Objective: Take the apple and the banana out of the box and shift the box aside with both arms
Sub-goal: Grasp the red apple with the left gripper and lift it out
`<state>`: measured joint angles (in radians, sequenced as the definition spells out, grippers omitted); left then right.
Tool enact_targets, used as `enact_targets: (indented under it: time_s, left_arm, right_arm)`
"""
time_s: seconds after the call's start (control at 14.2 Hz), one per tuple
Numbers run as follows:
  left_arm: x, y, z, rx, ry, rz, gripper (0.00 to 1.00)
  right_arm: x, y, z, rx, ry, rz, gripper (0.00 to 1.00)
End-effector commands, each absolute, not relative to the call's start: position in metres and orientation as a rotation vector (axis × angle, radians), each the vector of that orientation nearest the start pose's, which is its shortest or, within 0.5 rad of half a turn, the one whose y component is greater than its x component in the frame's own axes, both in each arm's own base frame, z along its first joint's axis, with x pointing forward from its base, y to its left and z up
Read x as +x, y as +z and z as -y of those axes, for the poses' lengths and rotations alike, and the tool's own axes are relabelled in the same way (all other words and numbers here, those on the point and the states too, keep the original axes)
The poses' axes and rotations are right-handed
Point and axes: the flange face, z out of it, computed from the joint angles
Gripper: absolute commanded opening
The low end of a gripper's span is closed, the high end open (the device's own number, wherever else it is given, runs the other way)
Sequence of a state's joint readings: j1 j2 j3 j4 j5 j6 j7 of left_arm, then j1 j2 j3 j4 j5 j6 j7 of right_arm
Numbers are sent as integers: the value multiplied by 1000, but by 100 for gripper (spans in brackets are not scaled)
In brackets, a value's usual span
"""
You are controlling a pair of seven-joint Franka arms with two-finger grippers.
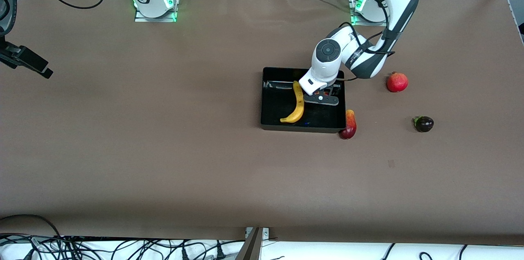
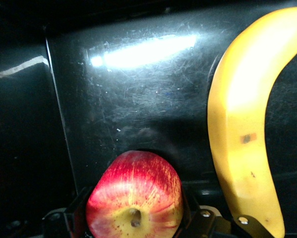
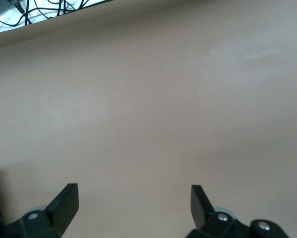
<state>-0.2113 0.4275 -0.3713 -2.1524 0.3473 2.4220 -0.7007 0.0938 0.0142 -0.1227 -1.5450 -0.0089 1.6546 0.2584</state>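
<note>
The box is glossy black. The banana is yellow, the apple red streaked with yellow, the mango red fading to orange, the pomegranate red, and the small fruit dark purple with a green stem. The table is plain brown.

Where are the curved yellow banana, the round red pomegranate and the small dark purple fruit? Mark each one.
curved yellow banana (image 1: pixel 299 104), front view, middle of its curved body, in the black box.
round red pomegranate (image 1: pixel 397 82), front view, centre of its red skin.
small dark purple fruit (image 1: pixel 424 124), front view, centre of its dark body.
</note>
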Motion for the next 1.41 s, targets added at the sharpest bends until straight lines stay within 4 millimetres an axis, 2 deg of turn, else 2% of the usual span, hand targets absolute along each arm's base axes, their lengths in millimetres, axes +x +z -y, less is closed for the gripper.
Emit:
enact_targets:
  time_s: [0.0, 0.14, 0.35, 0.49, 0.56, 0.63, 0.7, 0.77, 0.91, 0.99, 1.13, 1.2, 1.34]
  left_arm:
    - [467, 211, 308, -3008, 46, -215, 5]
    - [476, 237, 309, -2987, 14, -200, 5]
    - [503, 294, 319, -2918, 66, -134, 4]
    - [522, 330, 310, -2871, 141, -177, 5]
    - [530, 346, 302, -2857, 210, -212, 4]
    - [543, 362, 281, -2834, 270, -242, 5]
    - [558, 374, 253, -2825, 331, -316, 6]
    - [568, 377, 227, -2819, 384, -429, 6]
    - [586, 368, 167, -2827, 444, -486, 6]
    - [591, 355, 142, -2839, 472, -487, 6]
    - [585, 308, 101, -2877, 430, -498, 5]
    - [581, 289, 84, -2906, 392, -489, 5]
    - [564, 255, 83, -2947, 315, -522, 6]
  right_arm:
    - [565, 642, 14, -3096, -141, -462, 100]
    - [565, 642, 14, -3096, -141, -462, 100]
    - [565, 642, 14, -3097, -139, -454, 100]
    - [565, 642, 14, -3097, -139, -454, 100]
    - [565, 642, 14, -3097, -139, -454, 100]
    - [565, 642, 14, -3097, -139, -454, 100]
    - [565, 642, 14, -3098, -139, -452, 100]
    - [565, 641, 14, -3098, -137, -452, 100]
    - [565, 641, 14, -3098, -137, -452, 100]
    - [565, 641, 14, -3098, -137, -454, 100]
    - [565, 641, 13, -3098, -137, -450, 100]
    - [565, 641, 14, -3098, -137, -452, 100]
    - [565, 640, 13, -3100, -132, -448, 100]
